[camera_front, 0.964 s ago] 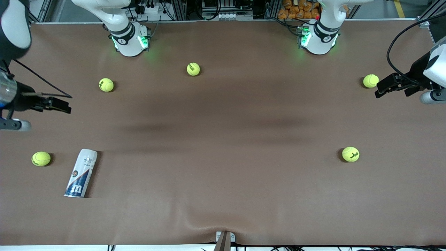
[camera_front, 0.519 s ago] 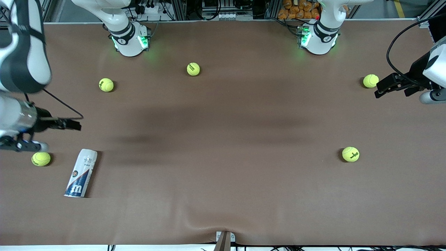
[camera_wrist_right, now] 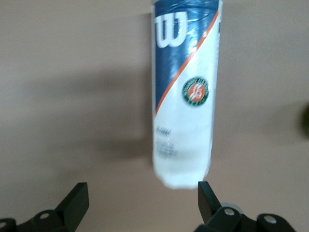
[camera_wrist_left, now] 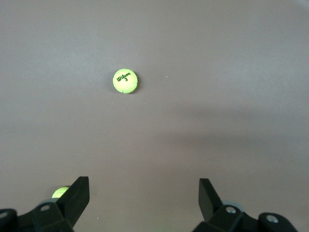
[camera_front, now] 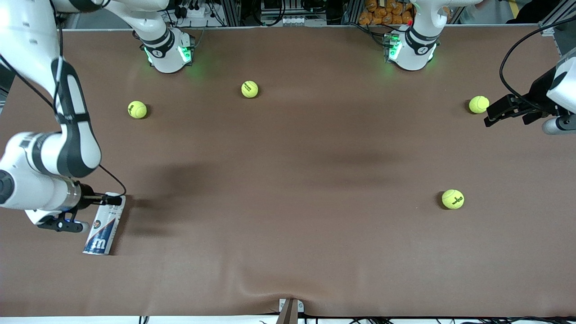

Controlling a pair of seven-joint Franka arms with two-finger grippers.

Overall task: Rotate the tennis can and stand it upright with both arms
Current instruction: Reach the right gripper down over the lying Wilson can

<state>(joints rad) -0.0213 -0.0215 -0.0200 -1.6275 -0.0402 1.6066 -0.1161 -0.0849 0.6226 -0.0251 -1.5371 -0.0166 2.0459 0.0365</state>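
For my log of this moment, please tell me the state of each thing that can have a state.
Tennis can: lying on its side on the table, not gripped.
Right gripper: jaws open, over the can's white end.
Left gripper: jaws open, empty, waiting beside a tennis ball at its end of the table.

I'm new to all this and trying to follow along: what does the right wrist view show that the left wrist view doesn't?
Only the right wrist view shows the tennis can, lying on its side on the brown table, ahead of the open right claw.

Only the left wrist view shows tennis balls: one out on the table, another peeking beside a finger of the open left claw.

Both show that same brown surface, and neither claw holds anything.
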